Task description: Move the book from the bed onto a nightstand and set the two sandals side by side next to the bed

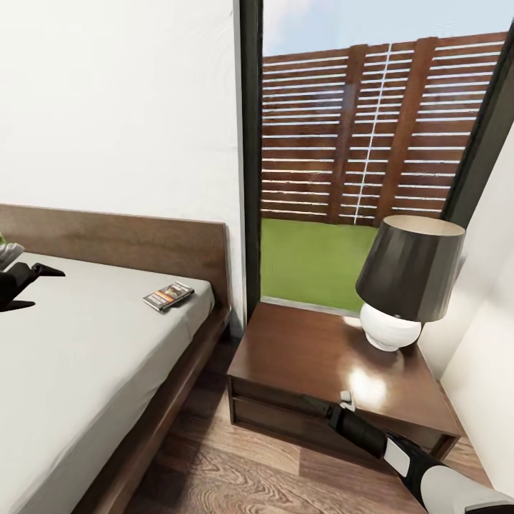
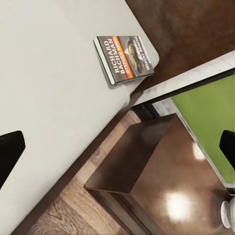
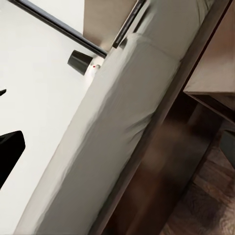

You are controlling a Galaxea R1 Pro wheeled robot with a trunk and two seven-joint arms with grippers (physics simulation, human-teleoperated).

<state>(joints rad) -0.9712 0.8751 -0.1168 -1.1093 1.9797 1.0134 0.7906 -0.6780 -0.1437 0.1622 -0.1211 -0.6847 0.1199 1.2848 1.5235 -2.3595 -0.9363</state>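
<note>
Grey paperback book lies flat on smooth mattress of bed; left gripper jaws wide, empty; right jaws' state unclear

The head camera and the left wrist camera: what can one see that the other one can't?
Head view alone: the slatted wooden fence outside, the dark lampshade, the headboard, and the left gripper over the mattress, jaws apart.

Left wrist view alone: the book's cover close enough to read the white lettering RICHARD BACHMAN.

Both: the book lying near the mattress corner, the bed, the nightstand, green grass and wood floor.
</note>
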